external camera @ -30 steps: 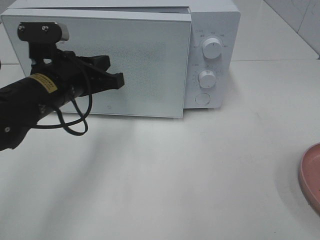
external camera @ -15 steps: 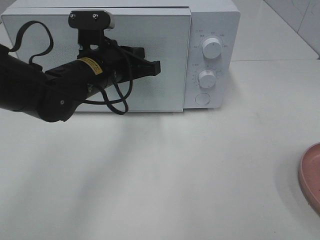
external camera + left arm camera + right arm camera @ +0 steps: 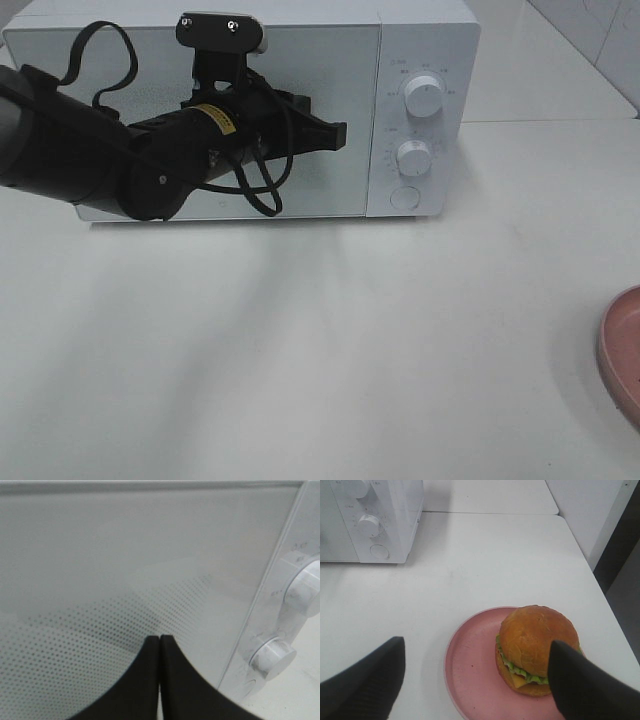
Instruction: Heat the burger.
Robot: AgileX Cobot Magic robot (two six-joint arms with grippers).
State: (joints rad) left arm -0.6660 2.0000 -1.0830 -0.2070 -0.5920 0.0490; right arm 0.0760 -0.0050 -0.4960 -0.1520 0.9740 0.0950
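a plain white table (image 3: 330, 340) fills the scene, smooth and matte, with pale wall tiles just visible at the far right corner behind it. in the right wrist view the table's right edge drops off beside a white panel and a dark gap.

a white microwave (image 3: 425, 40) stands at the back of the table, its door (image 3: 120, 60) flush with the body. the door has a fine dotted pattern across its lower part. to the right of the door is a control panel with two round white knobs, an upper knob (image 3: 425, 96) and a lower knob (image 3: 413, 156), and a round button (image 3: 404, 197) below them.

the black left gripper (image 3: 338, 134) reaches across the front of the door, fingertips pressed together with nothing between them, pointing toward the panel. its arm and looping cables cover much of the door.

the burger (image 3: 536, 647) sits on a round pink plate (image 3: 470, 675) at the table's right side, well apart from the microwave. the right gripper (image 3: 475, 672) hovers above the plate with its fingers spread wide, one tip overlapping the burger's edge in the view, gripping nothing.
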